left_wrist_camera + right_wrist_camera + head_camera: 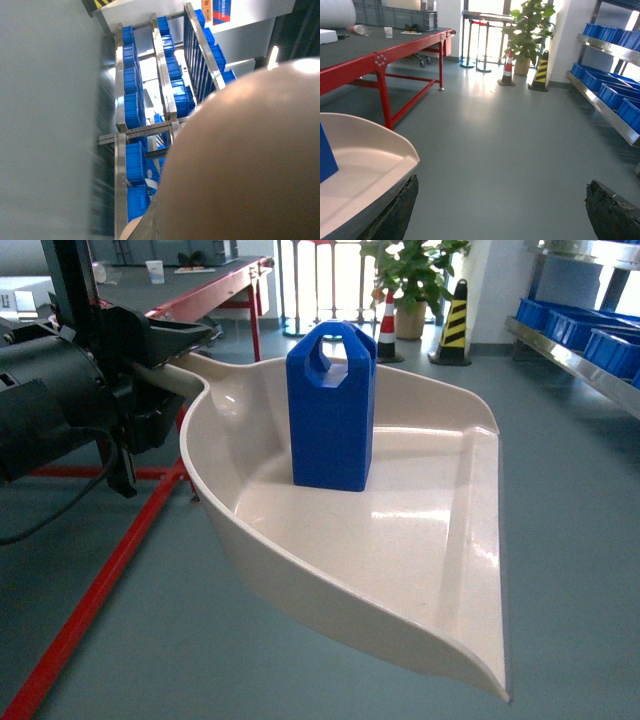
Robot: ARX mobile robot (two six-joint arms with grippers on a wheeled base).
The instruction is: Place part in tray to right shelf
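At the far left of the head view we see the left gripper (150,365), a black assembly whose jaws sit clenched on the handle (185,380) of the tray (420,570). We carry the beige tray in the air above the grey floor (570,540), its flat lip pointing right and toward us. The part (331,408) stands upright on the tray's floor, near the handle end, its top hole showing. Behind the tray on the left stands a red-framed bench (215,285) with a white cup (154,271) on it. Further right we see a potted plant (415,280) and a yellow-and-black cone (455,325). At the far right runs the right shelf (575,360), holding blue crates (575,325), well apart from the tray. In the right wrist view the right gripper (502,207) has its jaws released and wide apart, one finger (395,210) just under the tray's edge.
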